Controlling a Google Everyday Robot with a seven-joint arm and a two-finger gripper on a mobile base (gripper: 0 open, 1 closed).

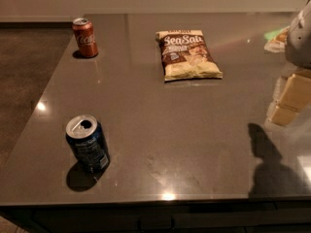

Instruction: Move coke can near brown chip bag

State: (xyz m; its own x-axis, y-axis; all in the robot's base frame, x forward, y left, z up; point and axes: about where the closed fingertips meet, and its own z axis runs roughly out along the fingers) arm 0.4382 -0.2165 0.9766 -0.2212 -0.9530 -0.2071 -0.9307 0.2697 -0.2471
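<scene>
The coke can (pixel 85 37), red with white script and a silver top, stands upright at the far left corner of the grey counter (pixel 160 130). The brown chip bag (pixel 187 55), with "Sea Salt" lettering and a pale yellow lower part, lies flat at the far middle, well to the right of the can. My gripper (pixel 287 101) shows as beige blocks at the right edge of the view, under a grey arm part (pixel 300 35). It hovers over the counter's right side, far from the can and to the right of the bag, and holds nothing that I can see.
A dark blue can (pixel 87 142) with an opened top stands upright near the front left of the counter. A pale wrapper with a green patch (pixel 278 39) lies at the far right. The arm's shadow (pixel 265 154) falls on the counter front right. The floor lies beyond the left edge.
</scene>
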